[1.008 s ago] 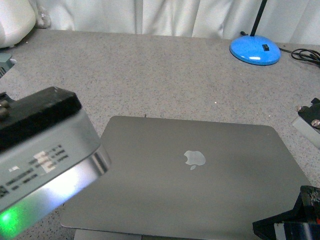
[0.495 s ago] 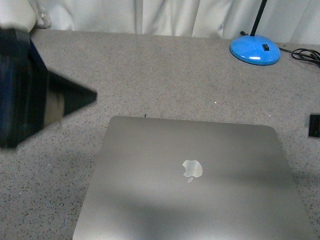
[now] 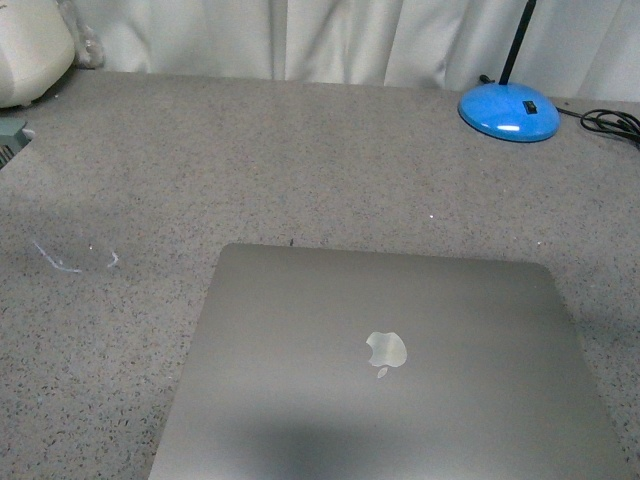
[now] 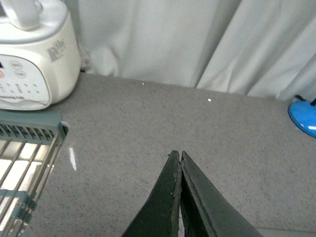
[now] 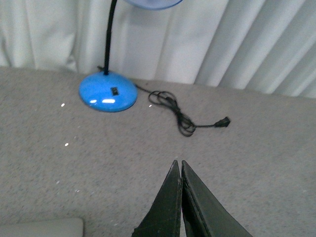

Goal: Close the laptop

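The space-grey laptop (image 3: 390,370) lies flat on the grey speckled table with its lid down, apple logo facing up, in the front view's lower middle. A corner of it shows in the right wrist view (image 5: 39,228). Neither arm shows in the front view. My left gripper (image 4: 177,154) is shut and empty above bare table. My right gripper (image 5: 177,163) is shut and empty above bare table, away from the laptop's corner.
A blue lamp base (image 3: 508,110) with a black stem stands at the back right; its black cord (image 5: 182,116) lies coiled nearby. A white appliance (image 4: 29,54) and a teal rack (image 4: 24,163) are at the far left. White curtains hang behind the table.
Both arms have pulled out of the front view. The laptop's lid has gone from slightly raised to fully flat.
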Motion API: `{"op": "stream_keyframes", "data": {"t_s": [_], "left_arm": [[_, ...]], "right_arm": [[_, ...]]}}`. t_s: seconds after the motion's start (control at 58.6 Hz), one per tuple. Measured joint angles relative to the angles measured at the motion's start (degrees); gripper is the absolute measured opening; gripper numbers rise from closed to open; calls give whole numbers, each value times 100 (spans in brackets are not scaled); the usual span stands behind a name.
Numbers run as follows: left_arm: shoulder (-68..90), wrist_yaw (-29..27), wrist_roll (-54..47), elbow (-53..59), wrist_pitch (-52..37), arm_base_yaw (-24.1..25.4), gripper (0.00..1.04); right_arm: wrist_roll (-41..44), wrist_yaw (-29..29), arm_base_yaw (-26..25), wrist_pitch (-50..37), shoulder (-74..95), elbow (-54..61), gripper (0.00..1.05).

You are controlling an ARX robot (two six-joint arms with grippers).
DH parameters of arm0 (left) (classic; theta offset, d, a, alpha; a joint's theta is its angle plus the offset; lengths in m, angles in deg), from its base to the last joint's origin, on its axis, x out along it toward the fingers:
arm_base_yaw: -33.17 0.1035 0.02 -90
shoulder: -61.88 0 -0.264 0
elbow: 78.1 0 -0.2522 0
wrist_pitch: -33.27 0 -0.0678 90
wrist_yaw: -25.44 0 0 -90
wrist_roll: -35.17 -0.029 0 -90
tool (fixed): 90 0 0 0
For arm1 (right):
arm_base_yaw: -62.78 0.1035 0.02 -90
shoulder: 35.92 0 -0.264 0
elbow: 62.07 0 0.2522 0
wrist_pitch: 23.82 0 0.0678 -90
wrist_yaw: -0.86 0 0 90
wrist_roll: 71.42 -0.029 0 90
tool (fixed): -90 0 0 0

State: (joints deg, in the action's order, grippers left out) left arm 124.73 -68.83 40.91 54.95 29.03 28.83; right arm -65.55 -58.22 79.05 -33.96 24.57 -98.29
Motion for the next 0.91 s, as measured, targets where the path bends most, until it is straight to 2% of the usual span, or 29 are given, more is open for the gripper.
{"op": "stream_keyframes", "data": {"t_s": [0.137, 0.324, 0.478, 0.632, 0.717, 0.769, 0.803, 0.871, 0.905], "left_arm": [[-704, -24, 11, 455, -20, 101, 4], [-1617, -264, 160, 1211, 122, -140, 4], [-2446, -721, 334, 1840, 393, -723, 4], [-3241, -1250, 623, 2382, 905, -1392, 4], [-3661, -1598, 765, 2640, 1069, -1823, 4], [-3842, -1659, 839, 2743, 1088, -1961, 4], [-3965, -1683, 863, 2822, 1038, -2017, 4], [-4155, -1812, 455, 3145, 310, -1976, 4], [-4301, -1775, 264, 3220, 168, -1880, 4]], "right_arm": [[323, 964, 496, -601, -675, 616, 1], [133, 2223, 1447, -522, -1189, 1285, 1], [24, 3128, 2179, -765, -1362, 1692, 1], [-33, 3733, 2470, -992, -1421, 1982, 1], [256, 3947, 2529, -1832, -1335, 2135, 1], [411, 3930, 2524, -2277, -1274, 2194, 1], [308, 3432, 2404, -2118, -1436, 2212, 1], [-37, 1659, 1937, -1088, -2312, 2214, 1], [-160, 1047, 1744, -706, -2719, 2214, 1]]}}
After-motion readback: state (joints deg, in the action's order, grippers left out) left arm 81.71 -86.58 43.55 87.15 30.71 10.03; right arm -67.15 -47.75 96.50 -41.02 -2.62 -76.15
